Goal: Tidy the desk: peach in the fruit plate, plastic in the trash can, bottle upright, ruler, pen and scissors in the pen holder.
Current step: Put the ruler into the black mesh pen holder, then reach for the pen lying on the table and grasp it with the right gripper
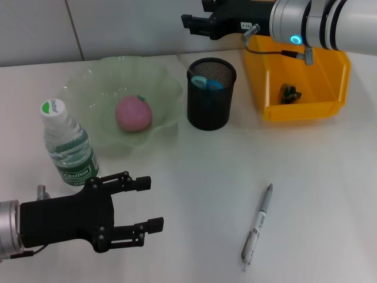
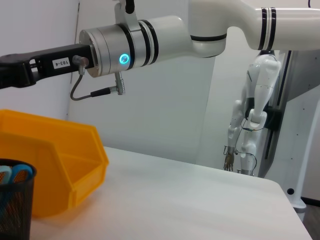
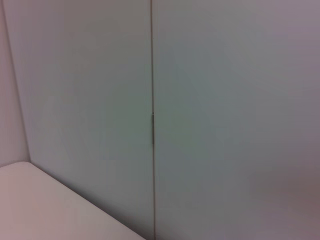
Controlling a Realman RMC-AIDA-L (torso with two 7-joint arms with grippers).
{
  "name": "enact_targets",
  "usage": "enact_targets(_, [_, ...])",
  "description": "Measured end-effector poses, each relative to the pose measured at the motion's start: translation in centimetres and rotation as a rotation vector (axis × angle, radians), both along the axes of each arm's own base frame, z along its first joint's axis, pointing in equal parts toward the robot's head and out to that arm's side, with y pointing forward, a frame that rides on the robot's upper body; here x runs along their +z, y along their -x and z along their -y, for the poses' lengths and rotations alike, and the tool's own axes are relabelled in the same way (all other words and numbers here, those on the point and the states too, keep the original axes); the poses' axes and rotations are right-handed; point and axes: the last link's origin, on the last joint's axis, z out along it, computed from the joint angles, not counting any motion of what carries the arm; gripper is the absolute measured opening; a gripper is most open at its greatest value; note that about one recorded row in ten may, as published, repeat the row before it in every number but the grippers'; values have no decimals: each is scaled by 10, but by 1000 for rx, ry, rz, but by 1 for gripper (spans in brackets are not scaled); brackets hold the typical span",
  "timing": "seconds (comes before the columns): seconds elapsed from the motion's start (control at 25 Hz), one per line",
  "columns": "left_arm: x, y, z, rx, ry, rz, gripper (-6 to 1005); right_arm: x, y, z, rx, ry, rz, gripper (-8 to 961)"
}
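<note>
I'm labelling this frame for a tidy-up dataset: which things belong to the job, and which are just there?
Job things:
peach in fruit plate
bottle, upright
pen, flat on the desk
pen holder, scissors handles inside
yellow bin with a dark scrap

Just there:
another robot beyond the desk

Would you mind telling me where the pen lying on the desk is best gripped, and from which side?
Probably mid-barrel on the pen, coming straight down with the jaws across its width. It lies flat, alone on bare table, so only the top is reachable.
</note>
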Motion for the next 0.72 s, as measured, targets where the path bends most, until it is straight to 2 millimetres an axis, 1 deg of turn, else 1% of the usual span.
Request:
enact_targets(0.08, [0, 0, 0, 0, 0, 0, 792, 0, 0, 1, 3, 6, -1, 427])
enact_targets(0.2, [0, 0, 0, 0, 0, 0, 792, 0, 1, 1, 5, 8, -2, 673])
enact_targets(0.4, [0, 0, 0, 0, 1, -1, 792, 2, 3, 1, 12, 1, -4, 748])
enact_targets(0.72, [0, 0, 1, 2, 4, 0, 791, 16, 4, 9, 25, -19, -86, 742])
